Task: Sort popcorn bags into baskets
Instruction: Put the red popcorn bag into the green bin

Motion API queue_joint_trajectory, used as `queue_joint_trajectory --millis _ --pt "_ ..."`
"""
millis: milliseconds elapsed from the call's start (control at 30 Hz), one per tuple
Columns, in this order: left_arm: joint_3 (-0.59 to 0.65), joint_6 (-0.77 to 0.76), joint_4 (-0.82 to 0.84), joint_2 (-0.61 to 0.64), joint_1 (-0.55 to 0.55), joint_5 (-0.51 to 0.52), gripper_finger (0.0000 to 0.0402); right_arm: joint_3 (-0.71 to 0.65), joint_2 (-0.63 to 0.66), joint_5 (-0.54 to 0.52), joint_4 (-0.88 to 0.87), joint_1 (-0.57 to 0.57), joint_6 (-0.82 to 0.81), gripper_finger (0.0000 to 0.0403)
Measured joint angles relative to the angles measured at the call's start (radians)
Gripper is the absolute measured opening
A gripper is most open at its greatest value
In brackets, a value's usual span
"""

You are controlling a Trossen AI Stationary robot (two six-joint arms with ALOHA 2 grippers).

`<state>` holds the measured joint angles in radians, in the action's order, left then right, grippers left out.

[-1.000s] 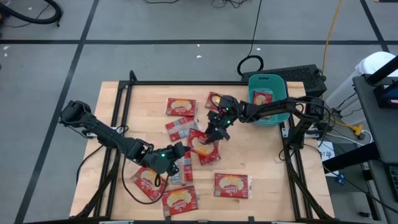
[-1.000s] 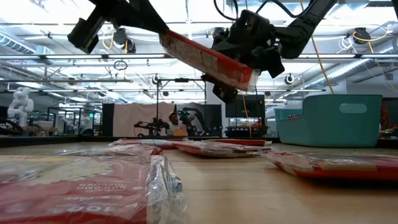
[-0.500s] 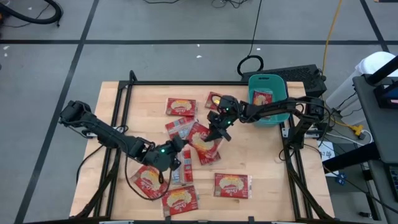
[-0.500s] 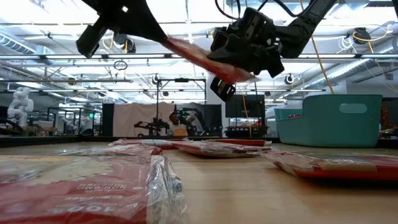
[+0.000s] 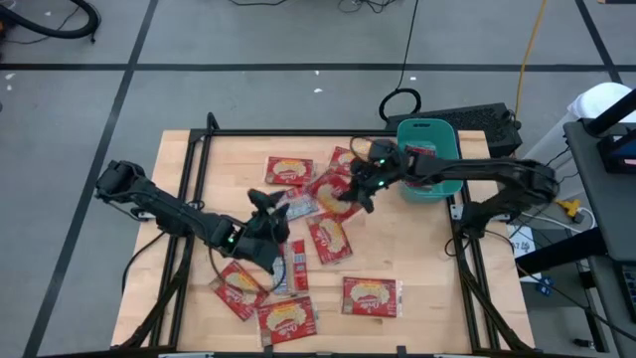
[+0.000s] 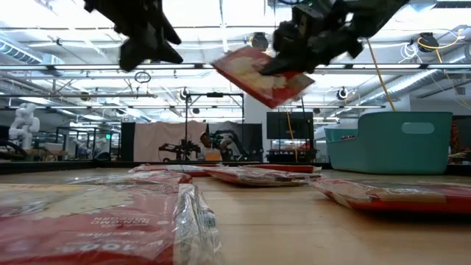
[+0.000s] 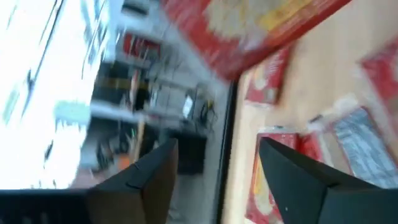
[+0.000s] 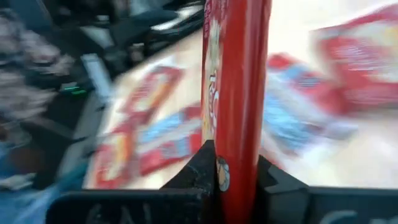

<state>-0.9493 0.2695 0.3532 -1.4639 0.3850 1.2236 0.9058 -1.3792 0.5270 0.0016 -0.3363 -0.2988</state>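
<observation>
One popcorn bag hangs in the air above the middle of the counter, pinched at one edge by the right hand, whose two fingers are clamped tight on it with the packet standing edge-on between them in the right wrist view. From the low view the bag is tilted, its red and yellow printed face turned toward the near side and its long axis sloping down toward the basket side. The right arm reaches in nearly level from the far right corner, stretched across the top of the teal basket. That basket sits at the counter's far right edge, and one red packet shows inside it, partly hidden by the arm. The left hand is lifted off the counter just left of the held bag, its fingers spread apart with nothing between them, its arm running back to the left edge. The other bags lie flat around: one at the far centre, one below the held bag, one grey-silver side up, and several along the near edge.
</observation>
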Motion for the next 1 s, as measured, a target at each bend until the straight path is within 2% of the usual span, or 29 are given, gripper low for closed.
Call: queue_joint_trajectory --millis 200,400,567,733,900,1000 --pt "0.000 -0.252 0.089 0.000 -0.109 -0.031 0.0229 0.000 0.216 -0.234 -0.241 -0.083 0.035 0.0025" --pt "0.000 -0.354 0.085 0.000 -0.249 -0.278 0.0191 0.000 0.369 -0.449 -0.447 -0.221 0.060 0.0030" --pt "0.000 -0.377 0.054 0.000 -0.339 -0.492 0.0159 0.000 0.431 -0.479 -0.561 -0.349 0.067 0.0023" --pt "0.000 -0.373 -0.020 0.000 -0.389 -0.651 0.0139 0.000 0.441 -0.516 -0.637 -0.465 0.079 0.0029" --pt "0.000 -0.348 -0.065 0.000 -0.399 -0.763 0.0132 -0.001 0.441 -0.622 -0.671 -0.521 0.075 0.0030" --pt "0.000 -0.333 -0.068 0.000 -0.393 -0.789 0.0132 -0.016 0.441 -0.639 -0.686 -0.529 0.056 0.0026"
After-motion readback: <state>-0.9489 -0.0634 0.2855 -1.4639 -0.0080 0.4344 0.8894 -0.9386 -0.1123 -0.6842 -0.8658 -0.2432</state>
